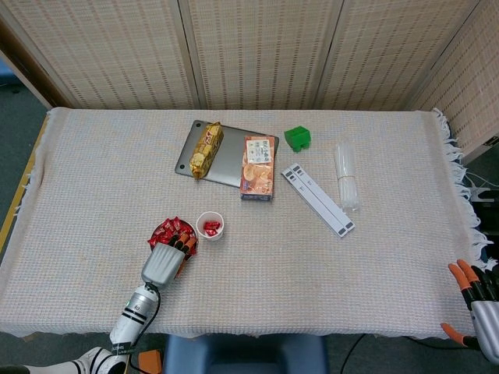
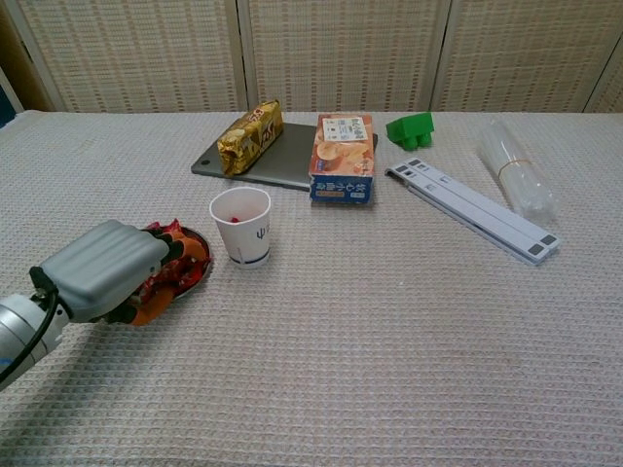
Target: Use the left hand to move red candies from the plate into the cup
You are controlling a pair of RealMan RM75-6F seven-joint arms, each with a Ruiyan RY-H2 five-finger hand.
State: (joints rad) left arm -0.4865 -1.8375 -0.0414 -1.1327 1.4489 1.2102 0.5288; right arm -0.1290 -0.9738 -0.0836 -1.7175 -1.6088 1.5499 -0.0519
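Head view, left hand: the grey-backed left hand (image 1: pixel 164 262) with orange fingertips lies over the near edge of the small round plate (image 1: pixel 157 231), fingers reaching down into the heap of red wrapped candies (image 1: pixel 173 228). Whether a candy is pinched I cannot tell; the palm hides the fingers.
Head view, cup: the white paper cup (image 1: pixel 210 226) stands just right of the plate, with a few red candies already in it.
Head view, right hand: the right hand (image 1: pixel 477 302) sits off the table's near right corner, orange-tipped fingers apart, holding nothing.
Head view, other things: a gold foil snack bag (image 1: pixel 206 148) lies on a flat grey laptop (image 1: pixel 230 167), with an orange biscuit box (image 1: pixel 258 167) beside it, well away from the work.
Chest view, left hand: the hand (image 2: pixel 102 269) covers most of the plate (image 2: pixel 201 245); fingers curl down among the candies (image 2: pixel 173 267), the grasp itself hidden.
Chest view, cup: the cup (image 2: pixel 241 226) stands upright, close beside the plate.
Step in hand: probably picking a candy from the heap.
Next move: likely calls for closing on one candy, lifting clear, carrying it over the cup rim without knocking the light cup, then letting go.
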